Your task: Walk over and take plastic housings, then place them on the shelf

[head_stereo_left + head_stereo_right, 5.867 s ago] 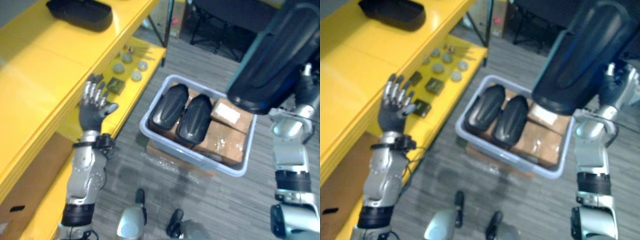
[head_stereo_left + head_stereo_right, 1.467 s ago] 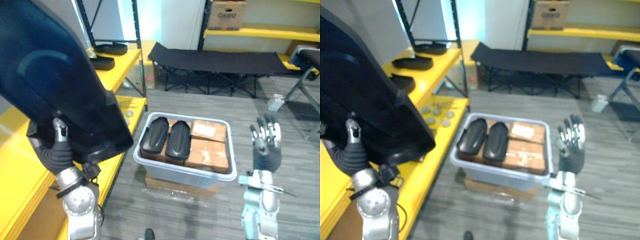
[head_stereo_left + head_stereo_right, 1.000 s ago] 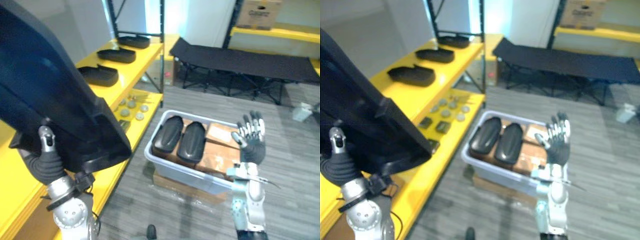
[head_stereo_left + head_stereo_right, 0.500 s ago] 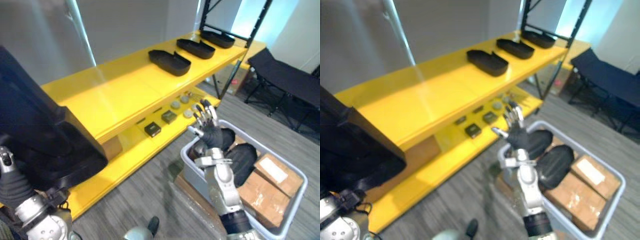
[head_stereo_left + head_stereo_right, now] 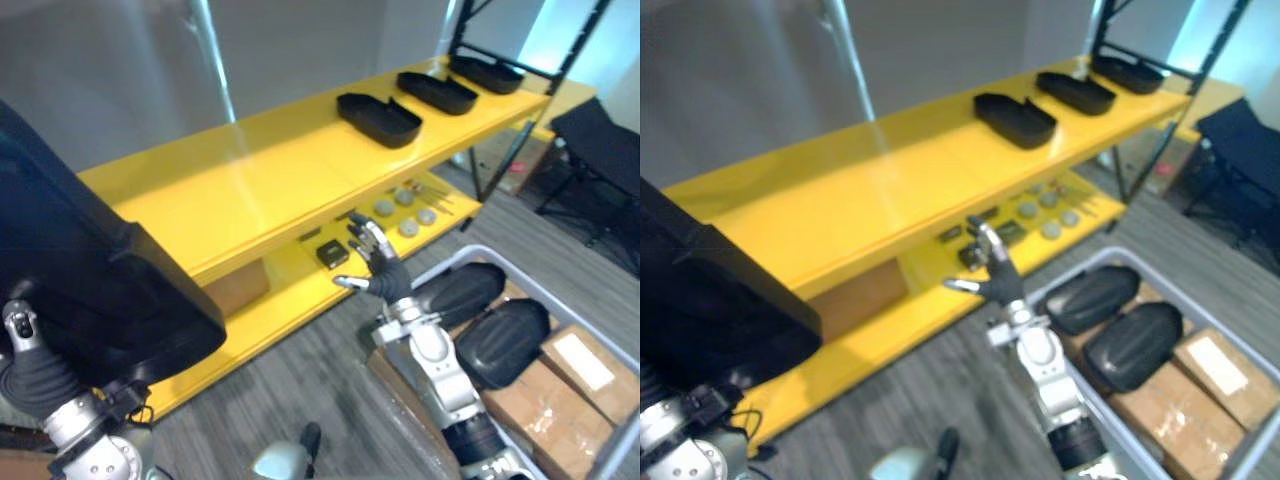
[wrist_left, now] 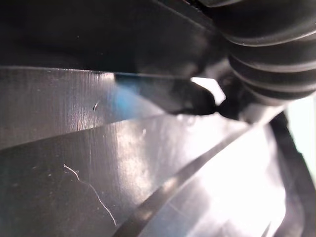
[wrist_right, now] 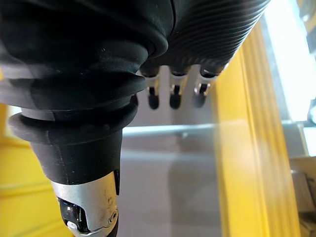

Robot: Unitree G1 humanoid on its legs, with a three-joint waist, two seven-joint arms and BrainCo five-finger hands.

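A large black plastic housing stands high on the left, close to the camera. My left hand is under it, shut on its lower edge; its glossy surface lies right against that wrist. My right hand is raised in the middle, open with its fingers straight, holding nothing, in front of the lower yellow shelf. Three more black housings lie in a row at the far end of the yellow shelf's top board. Two others lie in a grey bin at the right.
The lower yellow shelf carries small round discs and dark square parts, with a cardboard box tucked under the top board. Brown boxes share the bin. Grey floor runs between shelf and bin. A black rack post rises at the shelf's far end.
The camera has swung left from the bin toward the shelf. The left hand has taken the big housing from the right hand; the right hand has let go and opened, now in the middle of the view.
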